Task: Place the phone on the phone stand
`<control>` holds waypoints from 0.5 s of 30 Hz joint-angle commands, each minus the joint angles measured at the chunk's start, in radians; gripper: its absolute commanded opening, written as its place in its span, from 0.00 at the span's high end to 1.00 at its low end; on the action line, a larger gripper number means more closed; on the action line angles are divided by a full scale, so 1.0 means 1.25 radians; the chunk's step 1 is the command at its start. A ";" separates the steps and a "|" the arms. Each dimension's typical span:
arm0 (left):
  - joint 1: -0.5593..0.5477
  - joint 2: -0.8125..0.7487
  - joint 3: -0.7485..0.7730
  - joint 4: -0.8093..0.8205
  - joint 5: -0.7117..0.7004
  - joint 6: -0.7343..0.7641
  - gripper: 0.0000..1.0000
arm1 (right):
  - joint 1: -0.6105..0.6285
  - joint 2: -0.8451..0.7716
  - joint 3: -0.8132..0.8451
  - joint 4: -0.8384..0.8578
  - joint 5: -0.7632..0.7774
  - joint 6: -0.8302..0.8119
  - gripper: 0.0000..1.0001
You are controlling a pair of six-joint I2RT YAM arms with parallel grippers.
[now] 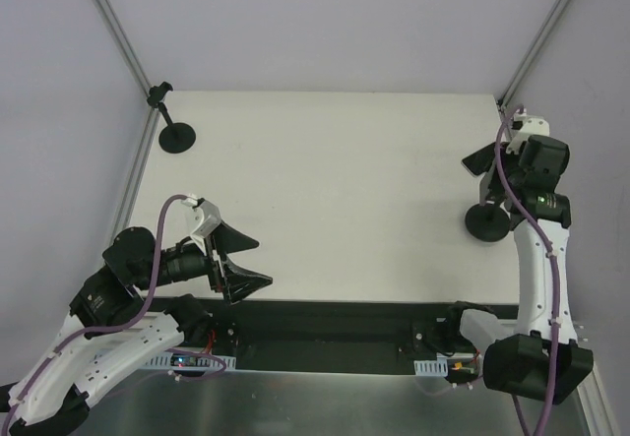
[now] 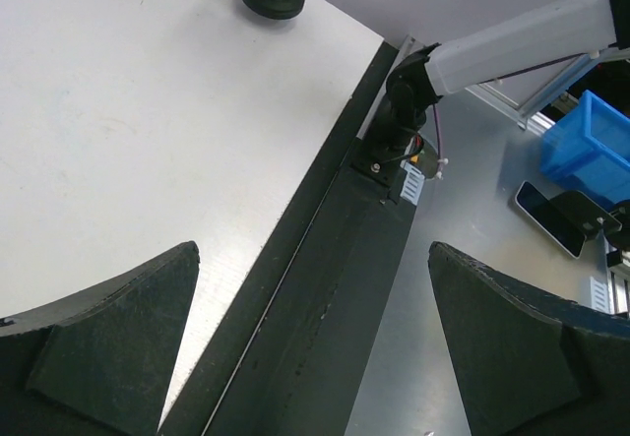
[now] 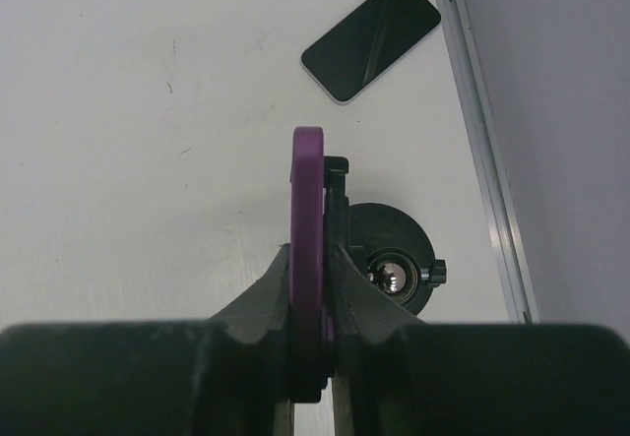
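Note:
My right gripper [image 3: 308,259] is shut on the phone [image 3: 307,190], which it holds upright and edge-on, its purple edge showing. The phone's right face is against the upright stem and clip [image 3: 337,168] of the right phone stand, above its round black base [image 3: 379,224]. In the top view the right gripper [image 1: 485,188] hovers just behind that base [image 1: 487,222], with a dark slab [image 1: 476,160] lying on the table beside it. My left gripper [image 1: 264,261] is open and empty at the near left, and its wrist view [image 2: 313,259] shows it over the table's front edge.
A second black stand [image 1: 177,136] stands at the far left. Another dark phone [image 3: 369,39] lies flat on the table near the metal rail [image 3: 482,160]. Off the table, a blue bin [image 2: 591,141] and a further phone [image 2: 548,218] show.

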 commanded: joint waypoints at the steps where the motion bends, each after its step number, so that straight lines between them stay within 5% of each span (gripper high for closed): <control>1: 0.007 -0.013 -0.016 0.073 0.050 0.005 0.01 | -0.073 0.041 0.098 0.198 -0.165 -0.108 1.00; 5: 0.007 -0.019 -0.028 0.076 0.095 -0.002 0.01 | -0.199 0.117 0.165 0.123 -0.263 -0.131 1.00; 15: 0.007 -0.084 -0.074 0.082 0.122 0.009 0.01 | -0.347 0.192 0.133 0.188 -0.495 -0.125 1.00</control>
